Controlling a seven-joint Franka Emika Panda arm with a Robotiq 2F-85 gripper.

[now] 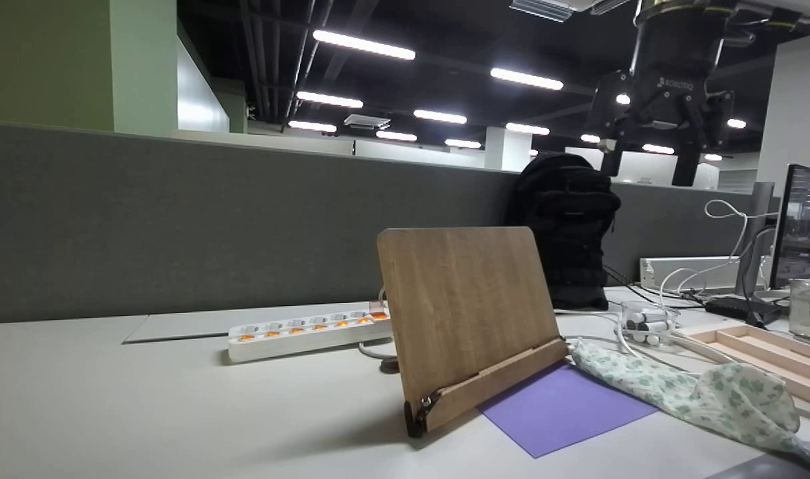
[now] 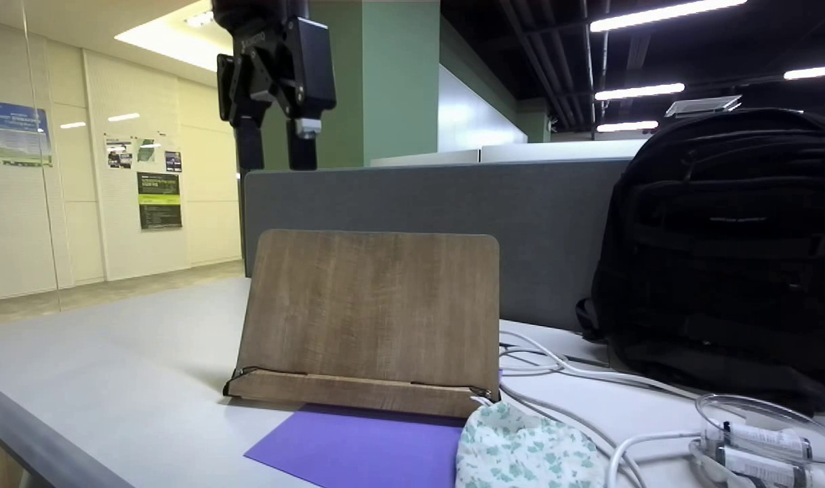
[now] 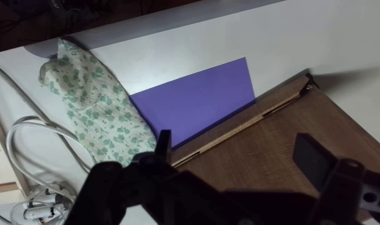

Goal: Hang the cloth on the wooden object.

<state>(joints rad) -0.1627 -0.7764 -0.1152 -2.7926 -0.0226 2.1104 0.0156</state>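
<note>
On the counter point(image 1: 145, 399): cloth point(image 1: 697, 392) unhung, tool point(image 1: 648, 169) spread and bare above

Counter carries all of it. Wooden board point(image 2: 375, 305) biggest: leaning back, ledge along its lower edge, top edge bare in both exterior views. Looks stiff; may shift if bumped.

Purple sheet point(image 1: 568, 409) next: flat, running up to the ledge, not the thing to hang.

Cloth lies crumpled along the sheet's side, one end near the board's lower corner, the other reaching the counter's grey edge strip. Contact with the board: can't tell. Judging by the thin folds, very light, soft, limp, hard to damage, not very slippery. Flat parts probably tough to pinch. Best hold: the raised fold point(image 1: 744, 389) toward the edge-strip end, taken from above; pinch deep so enough fabric gathers.

Tool hangs well above, fingers point(image 3: 314, 159) wide apart; whether that's full stretch, can't tell. Nothing between them, touching nothing. Wrist view shows board and sheet behind the gap, cloth off to one side, so it likely needs to go sideways, then down.
</note>
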